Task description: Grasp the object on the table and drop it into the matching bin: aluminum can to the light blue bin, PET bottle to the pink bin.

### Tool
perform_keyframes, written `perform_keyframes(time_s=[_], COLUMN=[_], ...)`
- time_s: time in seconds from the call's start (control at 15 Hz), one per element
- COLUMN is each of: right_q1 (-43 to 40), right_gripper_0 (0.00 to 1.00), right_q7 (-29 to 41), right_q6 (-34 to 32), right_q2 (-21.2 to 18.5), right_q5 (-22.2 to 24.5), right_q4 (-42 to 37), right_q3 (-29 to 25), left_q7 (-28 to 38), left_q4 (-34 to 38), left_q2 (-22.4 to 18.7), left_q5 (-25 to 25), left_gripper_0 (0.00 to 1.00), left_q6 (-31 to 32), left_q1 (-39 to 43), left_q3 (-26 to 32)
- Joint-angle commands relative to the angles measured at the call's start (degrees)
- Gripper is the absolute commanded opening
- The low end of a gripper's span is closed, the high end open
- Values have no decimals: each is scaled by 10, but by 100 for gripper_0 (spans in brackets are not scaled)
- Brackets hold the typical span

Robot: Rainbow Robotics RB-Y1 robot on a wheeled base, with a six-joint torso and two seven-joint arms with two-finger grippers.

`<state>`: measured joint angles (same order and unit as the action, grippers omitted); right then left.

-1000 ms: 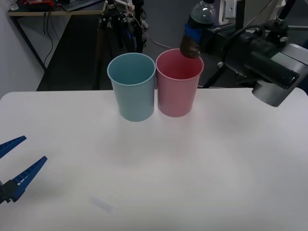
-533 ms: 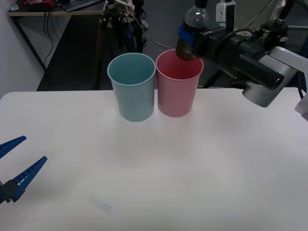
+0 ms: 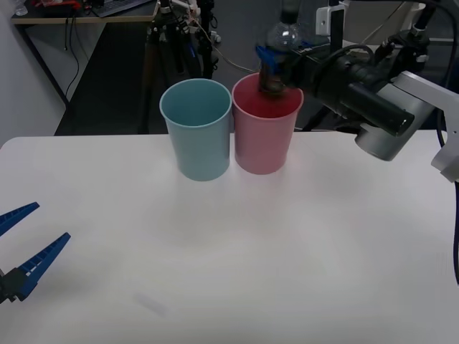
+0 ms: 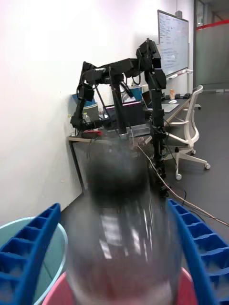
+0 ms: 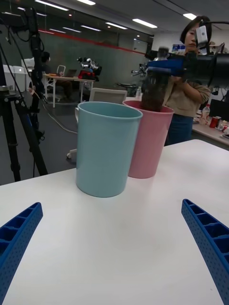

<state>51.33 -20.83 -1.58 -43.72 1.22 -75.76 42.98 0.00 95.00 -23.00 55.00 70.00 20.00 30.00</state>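
The PET bottle point(image 3: 280, 34), clear with a dark lower body, stands upright over the pink bin point(image 3: 262, 136), its base dipping just below the rim. My right gripper point(image 3: 271, 66) straddles it with its blue fingers spread. In the right wrist view the bottle point(image 4: 119, 228) is a blur between the two fingers of the right gripper point(image 4: 113, 205), above the pink bin point(image 4: 52, 293). The light blue bin point(image 3: 201, 136) touches the pink bin's left side. My left gripper point(image 3: 51, 221) rests open and empty at the table's point(image 3: 251, 251) near left; from its wrist I see the bottle point(image 5: 152, 90) entering the pink bin point(image 5: 148, 143).
Both bins stand at the table's far edge, with a dark tripod point(image 3: 161, 36) and floor behind them. The right arm point(image 3: 373, 93) reaches in from the right above the tabletop. The white surface in front of the bins is bare.
The right gripper has carried the bottle leftward from the pink bin's right rim to over its mouth. The bottle has turned upright and sunk lower. The left arm has stayed still.
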Motion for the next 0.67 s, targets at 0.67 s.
perform_keyframes(time_s=[0.67], right_q1=[-1], right_gripper_0=[100], right_q7=[1], right_q6=[-2], right_q2=[-2], right_q5=[0], right_q4=[-7], right_q3=[-4], left_q7=[0], left_q4=[0], left_q2=[0], left_q5=[0], left_gripper_0=[100], left_q6=[0], left_q1=[0], left_q3=[0])
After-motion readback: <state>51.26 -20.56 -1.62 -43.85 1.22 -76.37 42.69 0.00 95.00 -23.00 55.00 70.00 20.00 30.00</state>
